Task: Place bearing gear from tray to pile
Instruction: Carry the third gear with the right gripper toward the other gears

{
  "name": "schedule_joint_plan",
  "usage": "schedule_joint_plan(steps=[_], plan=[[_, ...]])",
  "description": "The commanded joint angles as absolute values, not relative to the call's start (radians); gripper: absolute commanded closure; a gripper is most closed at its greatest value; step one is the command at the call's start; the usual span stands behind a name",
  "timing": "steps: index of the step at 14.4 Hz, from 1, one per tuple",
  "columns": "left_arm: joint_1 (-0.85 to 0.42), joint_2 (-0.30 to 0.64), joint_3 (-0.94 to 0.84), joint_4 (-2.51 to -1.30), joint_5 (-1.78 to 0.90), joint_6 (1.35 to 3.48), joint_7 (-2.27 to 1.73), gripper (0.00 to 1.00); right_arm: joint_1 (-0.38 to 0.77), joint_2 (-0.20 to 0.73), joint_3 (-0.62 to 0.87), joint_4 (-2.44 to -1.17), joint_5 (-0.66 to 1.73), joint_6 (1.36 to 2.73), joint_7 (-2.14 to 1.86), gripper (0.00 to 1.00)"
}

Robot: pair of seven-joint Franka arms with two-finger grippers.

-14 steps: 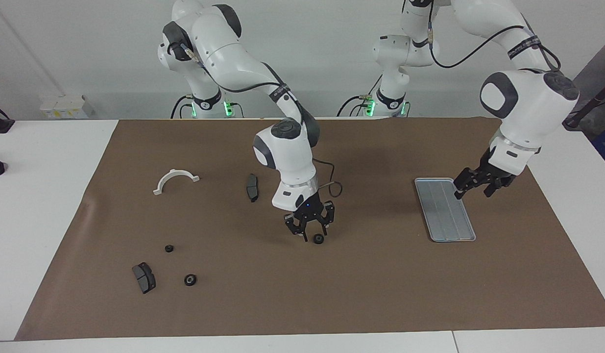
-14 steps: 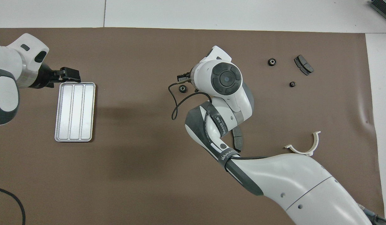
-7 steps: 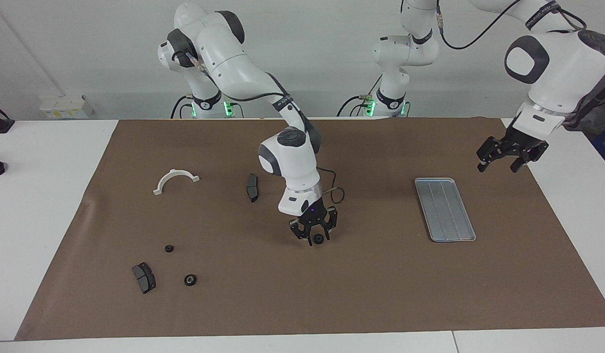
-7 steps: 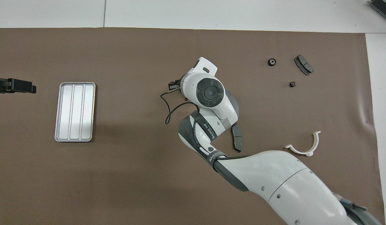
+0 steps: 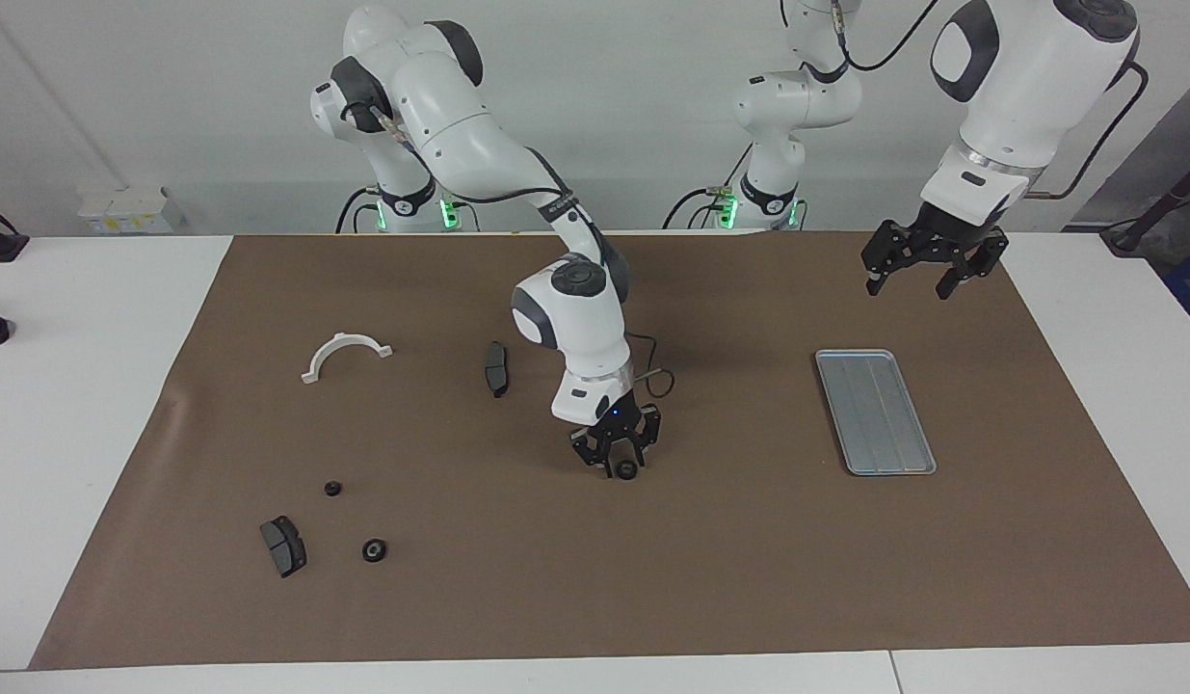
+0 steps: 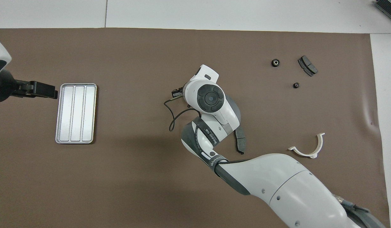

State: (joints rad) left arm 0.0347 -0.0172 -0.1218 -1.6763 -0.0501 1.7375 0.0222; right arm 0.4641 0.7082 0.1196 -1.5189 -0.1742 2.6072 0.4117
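Observation:
A small black bearing gear (image 5: 627, 470) lies on the brown mat mid-table, well apart from the empty silver tray (image 5: 874, 410) (image 6: 75, 113). My right gripper (image 5: 618, 465) is down at the mat with its fingers either side of this gear. I cannot tell whether they touch it. In the overhead view the right wrist hides the gear. The pile lies toward the right arm's end: two black gears (image 5: 332, 489) (image 5: 374, 550) and a dark grey pad (image 5: 283, 546) (image 6: 307, 65). My left gripper (image 5: 908, 287) hangs open and empty in the air over the mat, beside the tray's end farther from the robots.
A white half-ring bracket (image 5: 346, 352) (image 6: 309, 148) lies nearer the robots than the pile. A second dark pad (image 5: 496, 368) (image 6: 240, 142) lies beside the right arm's wrist. The right arm's cable loops over the mat by the gear.
The left gripper rose from the tray's end, swung out to the mat's edge and back, and now hangs higher and nearer the robots. The right gripper shifted over the gear and narrowed around it.

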Motion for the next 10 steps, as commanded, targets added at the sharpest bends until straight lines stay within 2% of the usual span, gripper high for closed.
schedule_joint_plan(steps=[1,6,10], plan=[[0.028,-0.028,-0.094,-1.674,-0.034,1.698,0.021,0.0,0.466,0.7,0.118,-1.545,-0.195,2.634,0.44,0.48],[0.043,-0.043,-0.095,-1.692,-0.034,1.701,0.014,0.0,0.466,0.699,0.118,-1.549,-0.207,2.635,0.436,0.57],[0.054,-0.043,-0.095,-1.692,-0.034,1.7,0.014,0.0,0.465,0.699,0.118,-1.548,-0.207,2.634,0.433,0.7]])
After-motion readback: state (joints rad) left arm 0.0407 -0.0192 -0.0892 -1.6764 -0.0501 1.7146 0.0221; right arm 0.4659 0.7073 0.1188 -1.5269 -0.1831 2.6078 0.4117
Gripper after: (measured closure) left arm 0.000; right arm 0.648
